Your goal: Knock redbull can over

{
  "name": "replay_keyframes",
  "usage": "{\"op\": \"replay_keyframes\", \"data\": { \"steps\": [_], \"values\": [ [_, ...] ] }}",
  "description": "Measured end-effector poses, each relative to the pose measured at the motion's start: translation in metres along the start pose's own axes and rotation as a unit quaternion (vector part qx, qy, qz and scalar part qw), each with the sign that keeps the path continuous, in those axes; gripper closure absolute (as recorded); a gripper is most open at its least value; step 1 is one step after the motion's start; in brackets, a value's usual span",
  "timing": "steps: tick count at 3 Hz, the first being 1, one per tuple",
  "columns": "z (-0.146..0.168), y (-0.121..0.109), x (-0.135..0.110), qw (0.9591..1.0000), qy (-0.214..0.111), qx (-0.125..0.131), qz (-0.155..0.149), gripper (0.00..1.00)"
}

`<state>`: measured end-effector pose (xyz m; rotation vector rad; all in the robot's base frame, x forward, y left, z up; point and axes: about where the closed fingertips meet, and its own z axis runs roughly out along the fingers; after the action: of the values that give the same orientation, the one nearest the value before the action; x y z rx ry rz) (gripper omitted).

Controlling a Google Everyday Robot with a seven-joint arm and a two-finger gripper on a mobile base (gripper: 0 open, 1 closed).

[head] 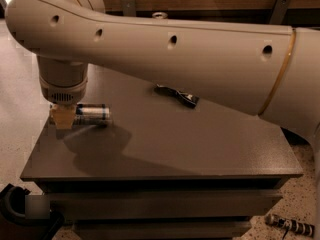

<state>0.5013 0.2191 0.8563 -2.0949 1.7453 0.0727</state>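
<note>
Redbull can [92, 112] lies seemingly touching claw [63, 118].

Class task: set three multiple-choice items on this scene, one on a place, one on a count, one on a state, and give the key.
1. Where is the gripper? A) over the table, close beside the can B) far right in the picture C) out of sight
2. How many cans are on the table? A) none B) one C) three
3. How is the can? A) upright B) lying on its side C) crushed flat
Key: 1 A, it hangs by the can's end; 2 B, only the silver and blue can shows; 3 B, its long side rests on the tabletop.
</note>
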Motion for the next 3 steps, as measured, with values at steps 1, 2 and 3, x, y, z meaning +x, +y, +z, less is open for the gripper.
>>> {"op": "replay_keyframes", "data": {
  "steps": [1,2,3],
  "values": [
    [-0.0005,0.0005,0.0002,1.0000,0.001,0.000,0.000,0.61],
    [-0.0009,0.0011,0.0001,1.0000,0.001,0.001,-0.001,0.38],
    [-0.0013,0.0016,0.0001,1.0000,0.001,0.001,-0.002,0.15]
  ]
}}
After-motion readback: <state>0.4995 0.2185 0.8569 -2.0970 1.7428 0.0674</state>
